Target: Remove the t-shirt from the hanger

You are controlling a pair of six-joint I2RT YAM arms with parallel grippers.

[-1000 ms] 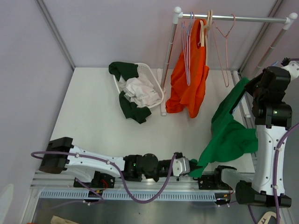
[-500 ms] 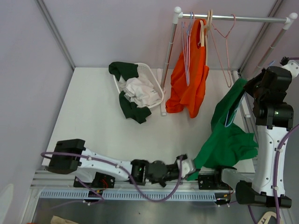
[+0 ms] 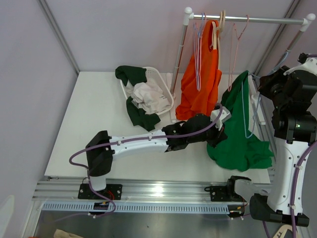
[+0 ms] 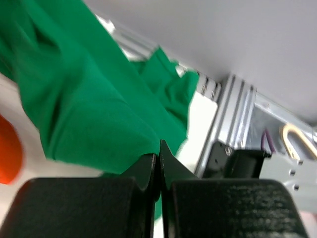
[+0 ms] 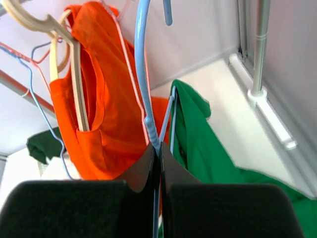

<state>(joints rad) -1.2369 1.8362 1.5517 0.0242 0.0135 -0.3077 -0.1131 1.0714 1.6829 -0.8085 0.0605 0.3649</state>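
A green t-shirt (image 3: 240, 141) hangs on a light blue wire hanger (image 3: 246, 111) at the right of the table. Its lower part rests bunched on the table. My right gripper (image 3: 257, 82) is shut on the hanger's neck (image 5: 140, 74) and holds it up, with the shirt (image 5: 198, 139) draped just below the jaws (image 5: 158, 151). My left gripper (image 3: 221, 123) reaches across the table to the shirt's left side. It is shut on a fold of the green fabric (image 4: 89, 114), pinched at the fingertips (image 4: 159, 154).
A clothes rail (image 3: 257, 20) at the back carries an orange shirt (image 3: 200, 89) on a hanger and a bare pink hanger (image 3: 233, 49). A white basket (image 3: 148, 94) of clothes stands at the back left, with a dark green garment (image 3: 141, 116) spilling out.
My left arm has swung from the near edge up to the middle right, carrying the shirt's fabric with it. The shirt has bunched closer under the hanger. The right gripper has shifted slightly.
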